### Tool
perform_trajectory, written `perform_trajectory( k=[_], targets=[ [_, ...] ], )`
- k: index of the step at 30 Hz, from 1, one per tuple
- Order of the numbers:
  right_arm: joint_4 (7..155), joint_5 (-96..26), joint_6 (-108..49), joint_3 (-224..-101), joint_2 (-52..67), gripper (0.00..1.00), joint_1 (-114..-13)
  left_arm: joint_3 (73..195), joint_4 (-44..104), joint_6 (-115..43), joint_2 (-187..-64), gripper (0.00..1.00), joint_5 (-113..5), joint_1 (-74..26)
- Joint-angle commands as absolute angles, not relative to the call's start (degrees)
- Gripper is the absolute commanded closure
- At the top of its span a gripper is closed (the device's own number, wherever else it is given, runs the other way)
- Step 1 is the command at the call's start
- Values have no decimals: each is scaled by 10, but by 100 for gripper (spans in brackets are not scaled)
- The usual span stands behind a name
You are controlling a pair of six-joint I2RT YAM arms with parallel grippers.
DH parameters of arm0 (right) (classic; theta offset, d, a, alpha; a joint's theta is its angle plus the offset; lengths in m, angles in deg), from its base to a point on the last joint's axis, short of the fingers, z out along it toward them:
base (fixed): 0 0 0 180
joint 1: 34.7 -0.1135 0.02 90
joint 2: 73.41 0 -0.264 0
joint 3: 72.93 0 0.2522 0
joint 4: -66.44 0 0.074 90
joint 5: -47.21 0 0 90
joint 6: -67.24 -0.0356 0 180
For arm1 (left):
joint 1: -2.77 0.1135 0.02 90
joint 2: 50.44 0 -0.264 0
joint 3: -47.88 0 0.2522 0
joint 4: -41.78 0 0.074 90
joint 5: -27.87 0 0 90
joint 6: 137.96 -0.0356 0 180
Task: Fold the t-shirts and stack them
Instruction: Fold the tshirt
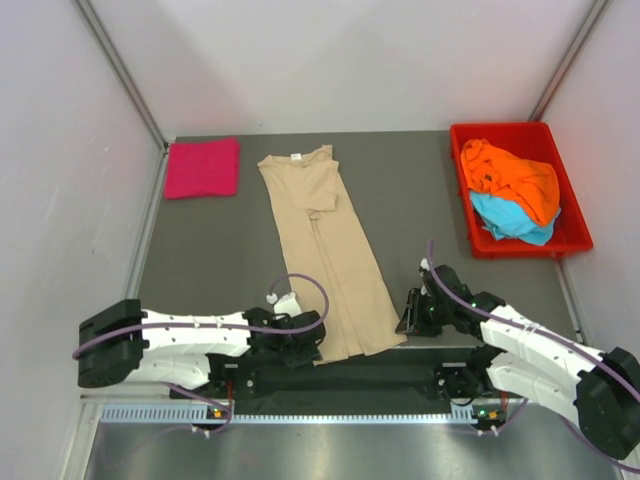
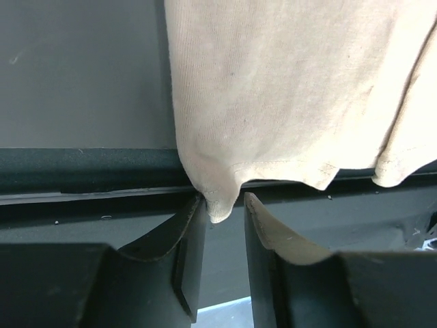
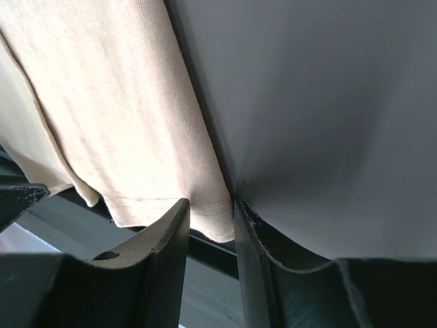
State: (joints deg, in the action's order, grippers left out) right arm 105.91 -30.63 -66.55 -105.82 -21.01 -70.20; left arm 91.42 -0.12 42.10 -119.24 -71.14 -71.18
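Well beyond the left claw (image 1: 308, 348) and off to its left, a magenta t-shirt (image 1: 203, 168) lies folded square at the far corner of the table (image 1: 220, 250). The left claw sits low at the table's near edge, at the left corner of the beige t-shirt (image 1: 330, 240). Its wrist view shows that corner of the hem (image 2: 220, 205) between the two fingers, touching the left one, with a slit of gap before the right one — so the claw is released, not clenched on the cloth. From the claws the beige t-shirt runs straight away as a long narrow strip, folded lengthwise, its small white neck label (image 1: 296, 157) at the far end. The right claw (image 1: 405, 322) is at the hem's other corner, just to the strip's right. In its wrist view that corner lies in the gap between fingers held apart — it too is released. Far ahead of the right claw and to its right stands a red tray (image 1: 461, 180), holding an orange t-shirt (image 1: 515, 178) heaped over a light blue t-shirt (image 1: 510, 220).
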Motion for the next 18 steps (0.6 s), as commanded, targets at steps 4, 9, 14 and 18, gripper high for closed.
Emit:
perform_trajectory(
  k=[4,9,14,18],
  targets=[
    [1073,-321,-668,-1043,-213,66,-710,913,-11,438,-1212,66,-711,-727],
    [1075,-322,-666,-1044,-215,65,-710,935,-57,440,-1226,63,-733,-739],
    [1079,-324,-667,-1045,-216,65,-712,928,-65,461,-1211,64,-749,-748],
    [1080,-325,-668,-1044,-218,65,-711,916,-57,475,-1190,65,-765,-756]
  ],
)
